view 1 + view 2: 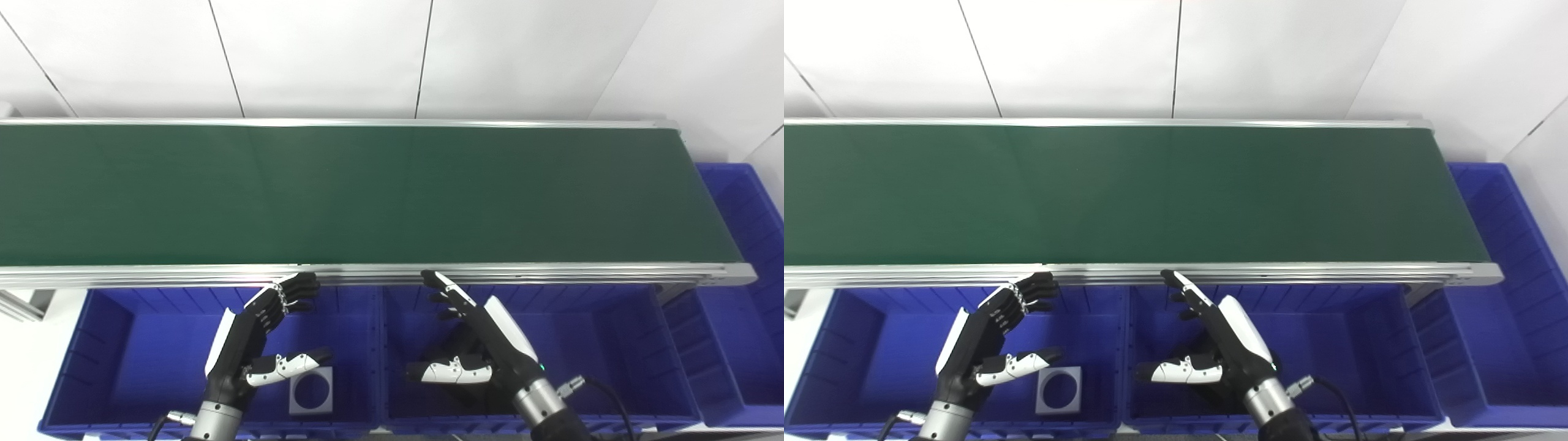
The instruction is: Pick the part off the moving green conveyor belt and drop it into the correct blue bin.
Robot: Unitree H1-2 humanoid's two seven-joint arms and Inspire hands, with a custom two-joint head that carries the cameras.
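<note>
The green conveyor belt [367,193] runs across the full width of the view between silver aluminium side rails [380,272], with white wall panels [331,55] behind it; no part lies on its visible surface. Below the near rail stand two blue bins side by side. The left hand [260,340] hovers over the left blue bin [110,361], fingers spread and lightly curled, thumb held apart, holding nothing. On the floor of that bin, just right of the left thumb, lies a grey square part with a round hole [311,389], flat and apart from the hand. The right hand [474,340] hovers over the middle blue bin [612,355], fingers extended toward the near rail, thumb pointing left, empty. A dark object beneath that hand cannot be identified. A third blue bin [750,245] stands at the belt's right end.
</note>
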